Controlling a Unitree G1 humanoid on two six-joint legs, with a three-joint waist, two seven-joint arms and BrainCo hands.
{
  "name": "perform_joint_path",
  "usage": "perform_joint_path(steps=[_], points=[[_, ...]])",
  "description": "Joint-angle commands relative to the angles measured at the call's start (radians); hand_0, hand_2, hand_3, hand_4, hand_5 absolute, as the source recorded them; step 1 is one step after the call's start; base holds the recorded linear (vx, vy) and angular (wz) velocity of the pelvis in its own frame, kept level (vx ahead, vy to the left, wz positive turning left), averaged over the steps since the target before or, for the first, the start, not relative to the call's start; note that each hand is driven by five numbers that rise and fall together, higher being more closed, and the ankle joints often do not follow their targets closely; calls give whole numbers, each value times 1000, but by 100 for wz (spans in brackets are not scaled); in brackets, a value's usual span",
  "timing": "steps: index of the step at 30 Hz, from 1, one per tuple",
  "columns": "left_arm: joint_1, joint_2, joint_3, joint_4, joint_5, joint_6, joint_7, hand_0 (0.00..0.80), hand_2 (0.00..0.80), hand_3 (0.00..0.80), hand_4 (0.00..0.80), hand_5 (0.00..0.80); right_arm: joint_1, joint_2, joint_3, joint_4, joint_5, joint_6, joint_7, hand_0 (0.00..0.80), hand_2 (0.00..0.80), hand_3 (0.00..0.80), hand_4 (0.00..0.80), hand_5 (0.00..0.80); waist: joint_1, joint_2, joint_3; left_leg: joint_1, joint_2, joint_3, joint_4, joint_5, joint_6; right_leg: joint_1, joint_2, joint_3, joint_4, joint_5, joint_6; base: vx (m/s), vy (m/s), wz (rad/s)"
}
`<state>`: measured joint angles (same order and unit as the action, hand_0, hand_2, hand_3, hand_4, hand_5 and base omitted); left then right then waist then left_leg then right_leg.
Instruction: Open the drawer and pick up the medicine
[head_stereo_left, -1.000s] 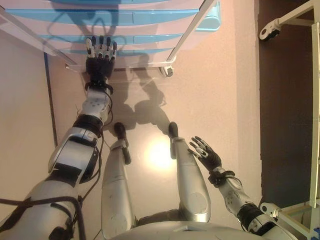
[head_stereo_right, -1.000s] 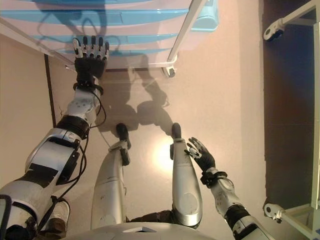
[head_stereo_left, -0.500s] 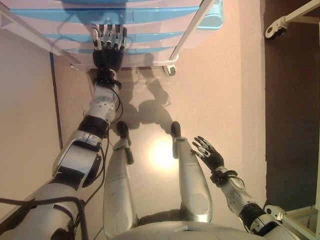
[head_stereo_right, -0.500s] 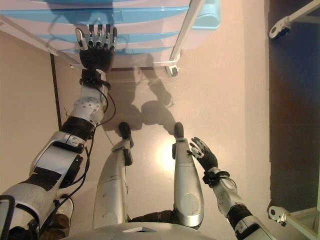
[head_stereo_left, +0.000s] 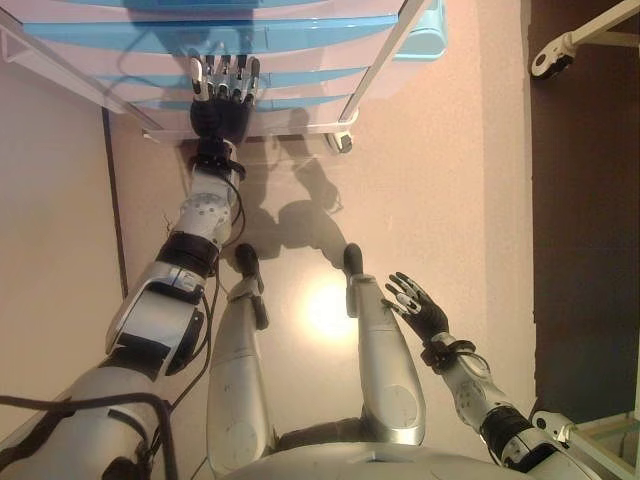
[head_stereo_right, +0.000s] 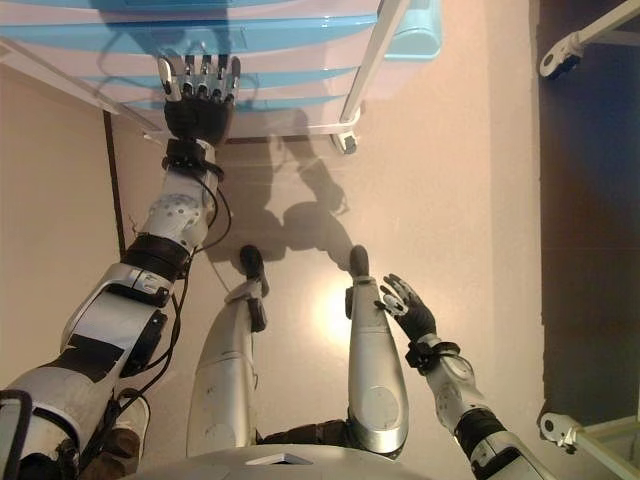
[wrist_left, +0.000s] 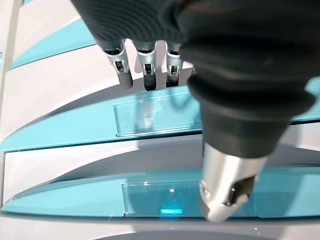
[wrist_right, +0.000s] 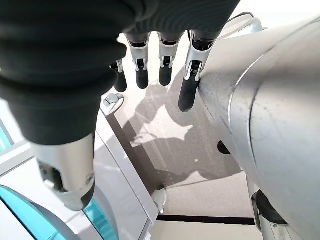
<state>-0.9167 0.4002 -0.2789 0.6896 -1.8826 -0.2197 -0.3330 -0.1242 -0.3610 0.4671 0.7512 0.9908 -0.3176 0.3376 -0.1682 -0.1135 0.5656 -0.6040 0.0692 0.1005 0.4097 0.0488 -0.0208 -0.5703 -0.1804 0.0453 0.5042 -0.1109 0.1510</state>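
Observation:
A white drawer cabinet (head_stereo_left: 300, 60) with light-blue drawer fronts stands ahead of me, all drawers closed. My left hand (head_stereo_left: 222, 95) is stretched out to it, fingers straight, tips at a lower drawer front (wrist_left: 165, 115) with a clear blue handle strip. In the left wrist view the fingers (wrist_left: 145, 65) hover just before that front, touching or nearly so. My right hand (head_stereo_left: 417, 308) hangs low at my right side, fingers relaxed and open, holding nothing. No medicine shows in any view.
The cabinet stands on small castors (head_stereo_left: 340, 142) on a pale floor. A white metal frame with a castor (head_stereo_left: 545, 62) stands at the right over a dark floor strip. A dark seam (head_stereo_left: 115, 220) runs along the floor at left.
My left hand has reached forward and a little right, slightly farther up the lower drawer fronts. The camera has shifted slightly. The right hand has stayed in place.

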Motion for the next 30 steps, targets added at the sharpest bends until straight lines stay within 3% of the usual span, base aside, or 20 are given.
perform_joint_path(steps=[1,8,14,29,30], points=[[-130,-2,10,-76,78,-24,-120,0,0,0,0,0,116,-12,38,-46,-35,40,22,0,0,0,0,0,-5,50,-46,48,-67,67,64,-199,82,-52,53,-82,-36,111,-63,0,0,0],[-172,7,23,-155,4,-116,-234,0,0,0,0,0,116,-14,32,-21,-27,29,45,0,0,0,0,0,-3,49,-46,50,-69,64,64,-201,78,-46,53,-80,-43,111,-65,0,0,0],[-197,-9,9,-213,19,-194,-239,0,0,0,0,0,104,-12,27,-8,-28,33,53,0,0,0,0,0,-1,49,-46,50,-69,64,60,-197,76,-44,51,-83,-45,110,-69,0,0,0],[-205,-34,-2,-258,4,-242,-353,0,0,0,0,0,85,-5,18,22,-23,32,54,0,0,0,0,0,8,54,-46,53,-74,61,60,-196,71,-33,44,-89,-50,103,-74,0,0,0],[-205,-37,-3,-261,8,-243,-353,160,160,160,160,160,84,-5,18,22,-20,33,52,0,0,0,0,0,9,54,-46,53,-75,61,61,-196,71,-32,44,-89,-51,103,-75,0,0,0]])
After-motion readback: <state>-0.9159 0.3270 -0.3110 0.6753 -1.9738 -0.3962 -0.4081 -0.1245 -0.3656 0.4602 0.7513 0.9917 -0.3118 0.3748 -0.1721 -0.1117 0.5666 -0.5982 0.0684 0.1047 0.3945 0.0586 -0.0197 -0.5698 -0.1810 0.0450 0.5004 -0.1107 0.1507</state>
